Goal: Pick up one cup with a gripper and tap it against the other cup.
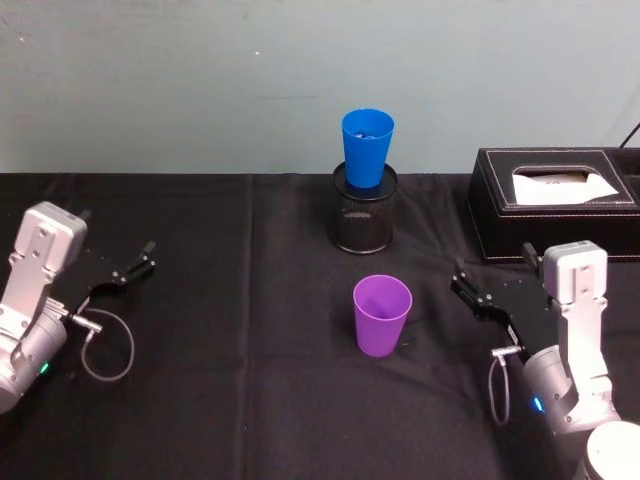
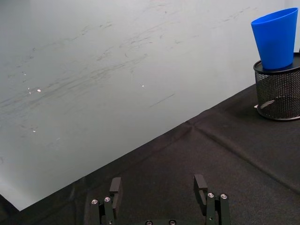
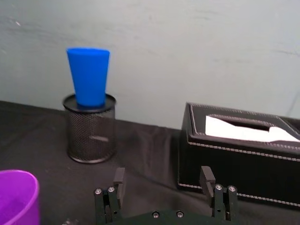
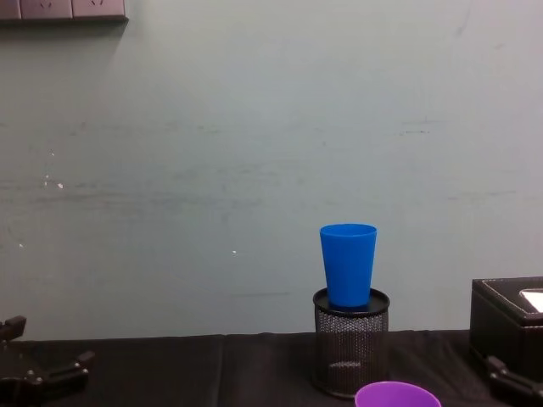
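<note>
Black tablecloth (image 1: 250, 330) bears one purple cup (image 1: 381, 315), one blue cup (image 1: 366, 147), two wide-open claws (image 1: 128, 270) (image 1: 470, 291).

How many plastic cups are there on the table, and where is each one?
2. The purple cup stands upright on the black cloth near the front; the blue cup sits on the mesh pen holder behind it.

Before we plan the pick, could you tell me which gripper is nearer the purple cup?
Right. The right gripper sits close beside the purple cup; the left gripper rests much farther off, across the table.

Smooth plastic cups — purple cup (image 1: 381, 315), blue cup (image 1: 367, 146) — black wire-mesh holder (image 1: 364, 220), matt tablecloth (image 1: 240, 380).
</note>
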{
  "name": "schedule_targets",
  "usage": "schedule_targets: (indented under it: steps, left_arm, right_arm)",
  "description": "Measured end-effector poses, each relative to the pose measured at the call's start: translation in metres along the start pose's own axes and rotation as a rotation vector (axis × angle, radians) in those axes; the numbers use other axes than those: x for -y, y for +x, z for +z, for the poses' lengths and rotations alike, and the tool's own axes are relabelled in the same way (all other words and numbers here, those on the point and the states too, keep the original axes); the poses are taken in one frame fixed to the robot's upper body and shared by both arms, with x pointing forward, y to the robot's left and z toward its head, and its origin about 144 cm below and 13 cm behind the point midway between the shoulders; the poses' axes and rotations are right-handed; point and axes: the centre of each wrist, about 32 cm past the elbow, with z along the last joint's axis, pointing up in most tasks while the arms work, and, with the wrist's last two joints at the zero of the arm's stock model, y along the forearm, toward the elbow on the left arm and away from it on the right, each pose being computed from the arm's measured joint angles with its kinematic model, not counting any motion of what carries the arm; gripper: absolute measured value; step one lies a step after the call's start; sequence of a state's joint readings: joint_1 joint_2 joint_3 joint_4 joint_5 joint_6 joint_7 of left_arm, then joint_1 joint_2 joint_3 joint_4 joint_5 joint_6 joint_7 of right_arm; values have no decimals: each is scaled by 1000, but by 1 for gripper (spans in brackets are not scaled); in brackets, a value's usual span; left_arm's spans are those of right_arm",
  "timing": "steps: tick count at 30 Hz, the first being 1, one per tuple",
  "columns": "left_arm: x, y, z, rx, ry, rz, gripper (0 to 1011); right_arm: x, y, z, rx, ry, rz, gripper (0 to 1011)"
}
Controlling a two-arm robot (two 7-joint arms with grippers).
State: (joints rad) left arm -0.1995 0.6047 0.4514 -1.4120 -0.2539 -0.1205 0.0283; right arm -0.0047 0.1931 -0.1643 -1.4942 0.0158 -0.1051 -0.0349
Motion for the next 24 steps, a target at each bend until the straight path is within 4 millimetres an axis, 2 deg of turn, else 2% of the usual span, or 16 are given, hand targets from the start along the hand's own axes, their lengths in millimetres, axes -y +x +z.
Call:
schedule_targets:
  steps: [24]
  left_arm:
    - [0, 0, 0, 0, 0, 0, 1000]
  right_arm:
    - [-1, 0, -2, 4, -7, -5, 1003]
